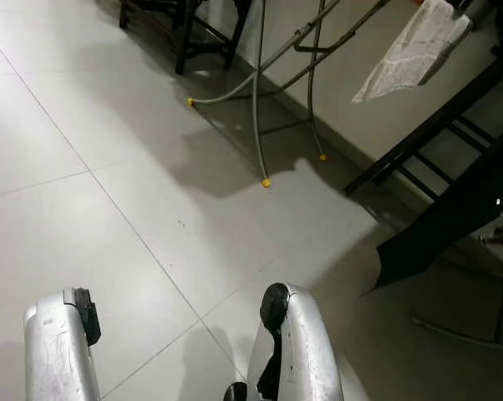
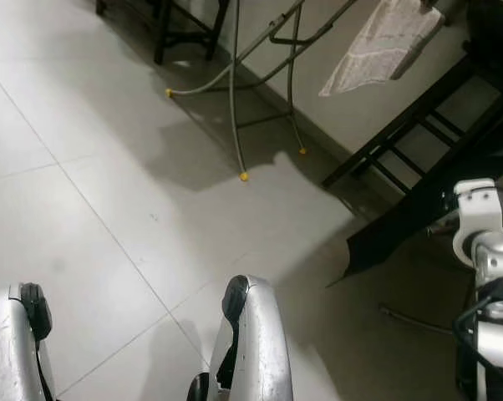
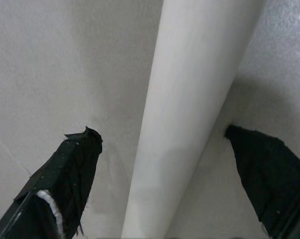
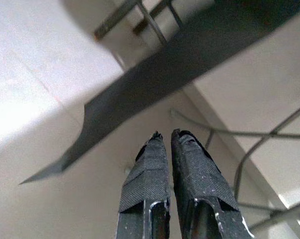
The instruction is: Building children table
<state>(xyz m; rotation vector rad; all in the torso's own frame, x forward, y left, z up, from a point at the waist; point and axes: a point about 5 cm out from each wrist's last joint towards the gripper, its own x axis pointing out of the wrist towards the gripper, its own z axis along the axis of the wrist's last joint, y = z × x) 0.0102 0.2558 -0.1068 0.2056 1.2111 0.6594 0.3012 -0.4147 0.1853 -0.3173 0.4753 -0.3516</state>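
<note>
You are looking down at a pale tiled floor point(image 1: 109, 125) that carries everything here, with a wall point(image 1: 352, 50) along its far edge. Against that wall stands a folding drying rack point(image 1: 260, 100) of thin grey tube with yellow feet, and a patterned cloth point(image 1: 414, 50) hangs over something near the far right corner. Dark furniture rails point(image 1: 452, 184) slant down to the floor on the right side. Two silver parts point(image 1: 293, 351) sit low at the near edge. Your left gripper point(image 3: 160, 149) has its fingers point(image 3: 65, 169) spread wide on either side of a long white round post point(image 3: 190, 99), which runs between them without either pad clearly touching it; from the task, this is probably a table leg. It looks stiff, smooth and fairly light, so expect it to roll or slide in a loose pinch. Take it near the middle of its length and square across its width, so it does not swing. Your right gripper point(image 4: 167, 174) has its fingers pressed together on nothing, pointing toward the floor's far edge, where a dark slanted board point(image 4: 165, 74) crosses ahead of it. No brand, label or writing can be read anywhere.
</note>
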